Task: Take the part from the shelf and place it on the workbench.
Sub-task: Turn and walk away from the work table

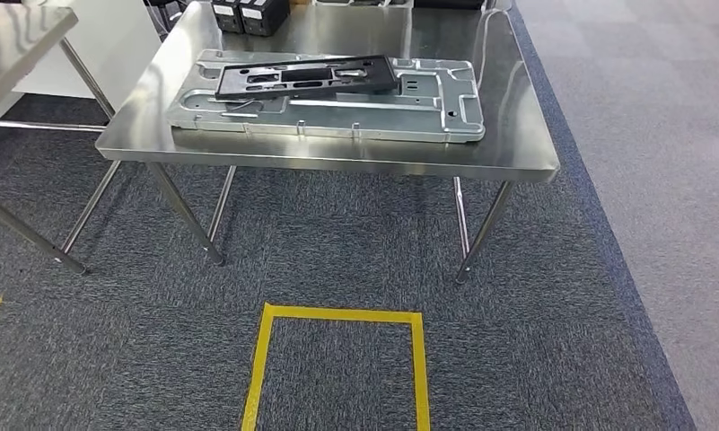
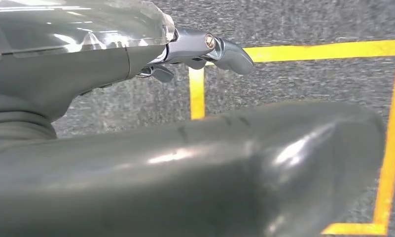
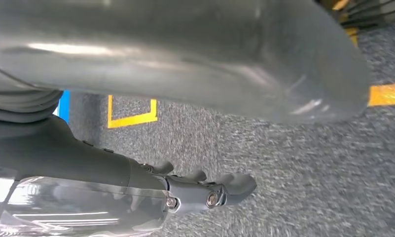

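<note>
Head view shows the black part (image 1: pixel 306 76) lying on a metal tray (image 1: pixel 454 121) on the workbench (image 1: pixel 337 153). It looks flat, stiff, light; I'd grip a long edge. My left hand (image 2: pixel 205 49) and right hand (image 3: pixel 205 190) hang empty, fingers loosely apart.

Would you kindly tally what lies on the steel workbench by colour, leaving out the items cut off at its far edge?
Black: 1, the flat black part, lying on top of the tray.
Silver-grey: 1, the stamped metal tray, resting on the workbench.
Total: 2
</note>
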`<state>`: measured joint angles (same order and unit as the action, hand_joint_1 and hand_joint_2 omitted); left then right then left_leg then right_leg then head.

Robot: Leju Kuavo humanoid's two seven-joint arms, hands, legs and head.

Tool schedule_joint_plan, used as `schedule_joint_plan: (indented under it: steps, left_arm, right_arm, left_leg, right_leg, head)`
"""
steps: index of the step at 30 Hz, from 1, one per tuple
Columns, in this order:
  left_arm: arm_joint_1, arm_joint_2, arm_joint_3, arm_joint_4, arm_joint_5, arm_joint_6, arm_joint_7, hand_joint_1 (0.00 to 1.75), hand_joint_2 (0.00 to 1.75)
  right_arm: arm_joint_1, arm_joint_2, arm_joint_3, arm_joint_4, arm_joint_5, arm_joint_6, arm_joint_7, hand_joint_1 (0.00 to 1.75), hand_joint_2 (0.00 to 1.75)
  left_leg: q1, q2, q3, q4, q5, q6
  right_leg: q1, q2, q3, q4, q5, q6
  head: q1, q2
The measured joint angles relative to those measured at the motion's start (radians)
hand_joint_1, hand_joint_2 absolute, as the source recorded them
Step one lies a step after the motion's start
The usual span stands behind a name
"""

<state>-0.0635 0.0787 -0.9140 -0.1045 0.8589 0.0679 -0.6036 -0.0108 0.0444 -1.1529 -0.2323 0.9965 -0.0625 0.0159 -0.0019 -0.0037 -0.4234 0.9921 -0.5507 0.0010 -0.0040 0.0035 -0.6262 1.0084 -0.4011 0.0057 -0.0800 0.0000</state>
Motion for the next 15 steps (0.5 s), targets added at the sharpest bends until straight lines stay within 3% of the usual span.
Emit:
schedule_joint_plan:
  steps: [2, 3, 4, 5, 7, 8, 9, 11, 12, 13, 15]
  left_arm:
    - [0.0, -0.002, -0.004, 0.0, 0.0, 0.0, 0.002, 0.0, 0.0]
    - [0.0, -0.004, -0.005, 0.0, 0.0, 0.001, 0.003, 0.0, 0.0]
    - [0.001, -0.006, -0.006, 0.0, 0.0, 0.001, 0.004, 0.0, 0.0]
    - [0.001, -0.008, -0.006, 0.0, 0.0, 0.002, 0.005, 0.0, 0.0]
    - [0.001, -0.01, -0.006, 0.0, 0.0, 0.002, 0.007, 0.0, 0.0]
    - [0.001, -0.01, -0.006, 0.0, 0.001, 0.002, 0.007, 0.0, 0.0]
    - [0.001, -0.01, -0.006, 0.0, 0.001, 0.002, 0.007, 0.0, 0.0]
    - [0.001, -0.011, -0.007, 0.0, 0.002, 0.002, 0.007, 0.0, 0.0]
    - [0.0, -0.012, -0.007, 0.0, 0.002, 0.001, 0.007, 0.0, 0.0]
    - [0.0, -0.013, -0.007, 0.0, 0.002, -0.001, 0.007, 0.0, 0.0]
    - [0.0, -0.015, -0.007, 0.0, 0.002, -0.004, 0.006, 0.0, 0.0]
  right_arm:
    - [0.001, 0.003, -0.001, 0.0, 0.002, 0.006, 0.001, 0.0, 0.0]
    - [0.002, 0.003, -0.001, 0.0, 0.003, 0.009, 0.001, 0.0, 0.0]
    - [0.004, 0.004, -0.002, 0.0, 0.005, 0.013, 0.002, 0.0, 0.0]
    - [0.005, 0.005, -0.003, 0.001, 0.006, 0.016, 0.002, 0.0, 0.0]
    - [0.007, 0.006, -0.003, 0.001, 0.008, 0.019, 0.003, 0.0, 0.0]
    - [0.007, 0.006, -0.003, 0.002, 0.009, 0.019, 0.003, 0.0, 0.0]
    - [0.006, 0.006, -0.003, 0.002, 0.009, 0.02, 0.003, 0.0, 0.0]
    - [0.006, 0.006, -0.003, 0.002, 0.009, 0.023, 0.003, 0.0, 0.0]
    - [0.005, 0.006, -0.004, 0.002, 0.009, 0.025, 0.002, 0.0, 0.0]
    - [0.004, 0.006, -0.004, 0.001, 0.009, 0.027, 0.002, 0.0, 0.0]
    - [0.001, 0.006, -0.006, 0.001, 0.011, 0.029, 0.001, 0.0, 0.0]
  left_leg:
    - [-0.003, 0.0, 0.002, -0.028, -0.001, 0.017]
    - [-0.002, 0.004, -0.006, -0.029, 0.009, 0.025]
    - [-0.001, 0.008, -0.016, -0.03, 0.021, 0.034]
    - [0.0, 0.012, -0.029, -0.032, 0.034, 0.041]
    - [-0.003, 0.017, -0.057, -0.03, 0.057, 0.049]
    - [-0.004, 0.019, -0.073, -0.029, 0.068, 0.05]
    - [-0.005, 0.021, -0.09, -0.026, 0.079, 0.05]
    - [-0.006, 0.024, -0.128, -0.016, 0.101, 0.047]
    - [-0.006, 0.025, -0.144, -0.009, 0.111, 0.045]
    - [-0.008, 0.025, -0.158, -0.003, 0.119, 0.042]
    - [-0.01, 0.027, -0.177, 0.006, 0.135, 0.034]
  right_leg:
    - [0.0, 0.0, -0.005, -0.002, 0.02, 0.013]
    - [-0.002, 0.002, -0.01, 0.001, 0.018, 0.019]
    - [-0.004, 0.002, -0.017, 0.016, -0.004, 0.024]
    - [-0.005, 0.003, -0.029, 0.05, -0.045, 0.028]
    - [-0.008, 0.002, -0.056, 0.165, -0.156, 0.033]
    - [-0.009, 0.002, -0.064, 0.225, -0.192, 0.036]
    - [-0.01, 0.001, -0.062, 0.268, -0.2, 0.039]
    - [-0.01, 0.001, -0.015, 0.265, -0.152, 0.039]
    - [-0.009, 0.0, 0.033, 0.215, -0.124, 0.035]
    - [-0.007, -0.002, 0.096, 0.139, -0.114, 0.03]
    - [-0.001, -0.005, 0.197, -0.008, -0.136, 0.016]
  head:
    - [0.0, 0.0]
    - [0.0, 0.0]
    - [0.0, 0.0]
    - [0.0, 0.0]
    - [0.0, 0.0]
    - [0.0, 0.0]
    - [0.0, 0.0]
    - [0.0, 0.0]
    - [0.0, 0.0]
    - [0.0, 0.0]
    - [0.0, 0.0]
